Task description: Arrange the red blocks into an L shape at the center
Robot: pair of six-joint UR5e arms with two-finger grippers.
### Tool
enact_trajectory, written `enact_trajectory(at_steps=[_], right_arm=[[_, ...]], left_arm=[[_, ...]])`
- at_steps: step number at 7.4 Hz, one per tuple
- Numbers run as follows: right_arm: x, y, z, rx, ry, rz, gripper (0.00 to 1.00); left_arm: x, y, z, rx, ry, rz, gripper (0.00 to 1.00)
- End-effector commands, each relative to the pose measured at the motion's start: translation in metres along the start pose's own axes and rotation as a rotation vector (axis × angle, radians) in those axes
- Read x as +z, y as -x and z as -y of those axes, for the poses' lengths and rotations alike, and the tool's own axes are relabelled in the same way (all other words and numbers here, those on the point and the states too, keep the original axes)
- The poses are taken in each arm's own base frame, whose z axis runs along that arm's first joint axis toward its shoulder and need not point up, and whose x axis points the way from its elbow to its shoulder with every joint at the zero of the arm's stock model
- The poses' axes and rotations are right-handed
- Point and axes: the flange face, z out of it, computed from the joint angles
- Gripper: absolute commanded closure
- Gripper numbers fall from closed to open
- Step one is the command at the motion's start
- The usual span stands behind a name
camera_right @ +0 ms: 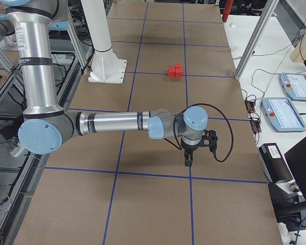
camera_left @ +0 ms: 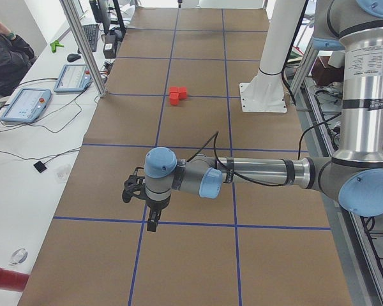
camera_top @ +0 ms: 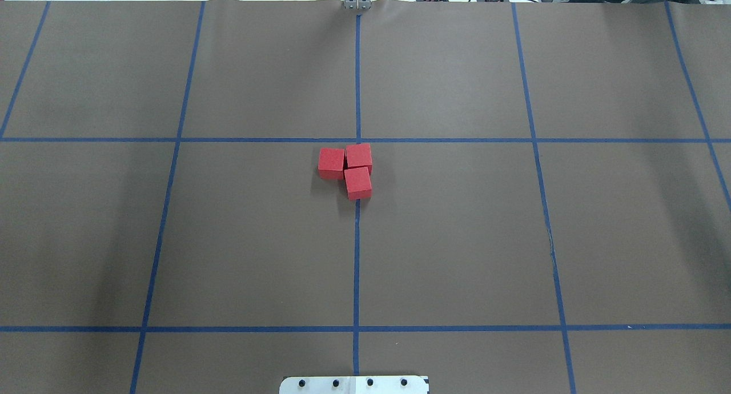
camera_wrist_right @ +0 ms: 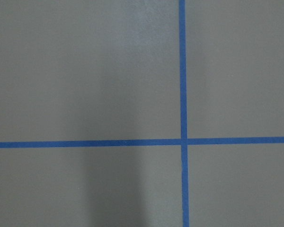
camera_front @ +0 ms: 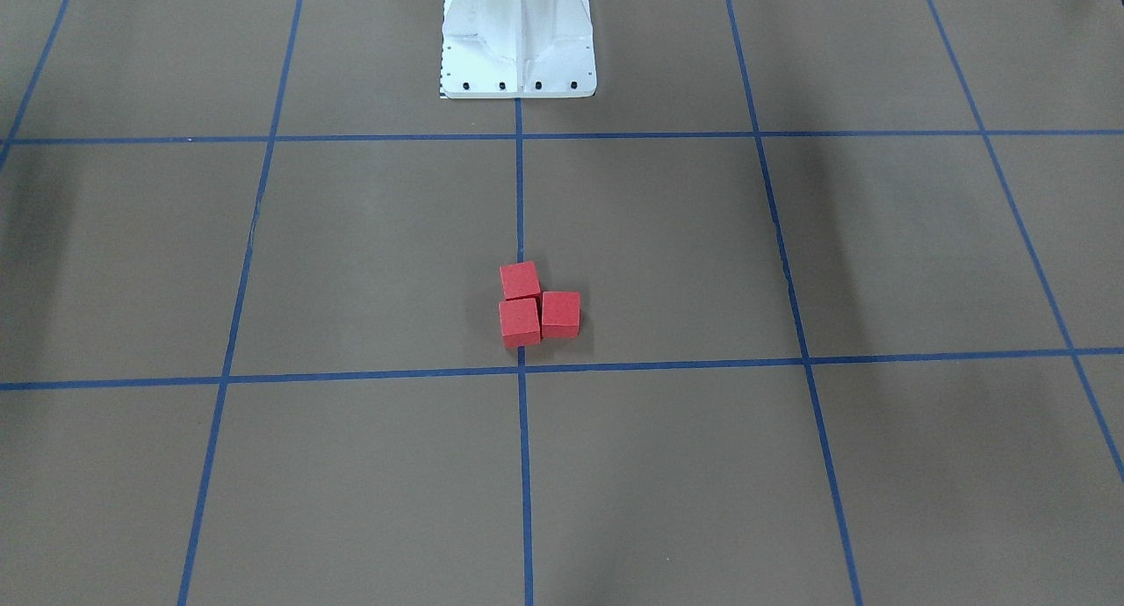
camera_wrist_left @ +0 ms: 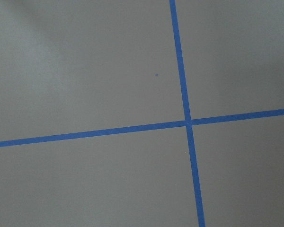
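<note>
**Red blocks at mid-table, both arms standing off**

Item, left gripper (camera_left: 152, 223): hanging fingers-down over the brown paper (camera_left: 191, 127), high above a blue tape line (camera_left: 274, 227). Whether its fingers are spread or pressed together cannot be told (it shows from the side only).

Item, red blocks (camera_top: 359, 159): lying well apart from that gripper, toward the table's middle. The three cubes are touching in an L, just on the far side of the center (camera_top: 358, 140) from the robot.

Item, right gripper (camera_right: 187, 161): hanging fingers-down, equally well apart from the blocks on their other side. Its finger state cannot be told either.
</note>
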Motion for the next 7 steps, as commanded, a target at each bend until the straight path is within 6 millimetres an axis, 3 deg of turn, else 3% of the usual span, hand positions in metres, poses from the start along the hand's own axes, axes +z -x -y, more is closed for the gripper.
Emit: enact_trajectory(at_steps=[1,7], right_arm=[[-0.006,-0.0032,-0.0017,0.023,0.005,-0.005,0.01],[-0.0021,-0.0083,-0.0049,-0.014,0.018,-0.022,0.01]], left_arm=[[0.004,-0.001,-0.0034,-0.028,0.037,-0.025,0.0],[0.0081,-0.0013,-0.008,-0.06,0.073,-0.064,0.0]])
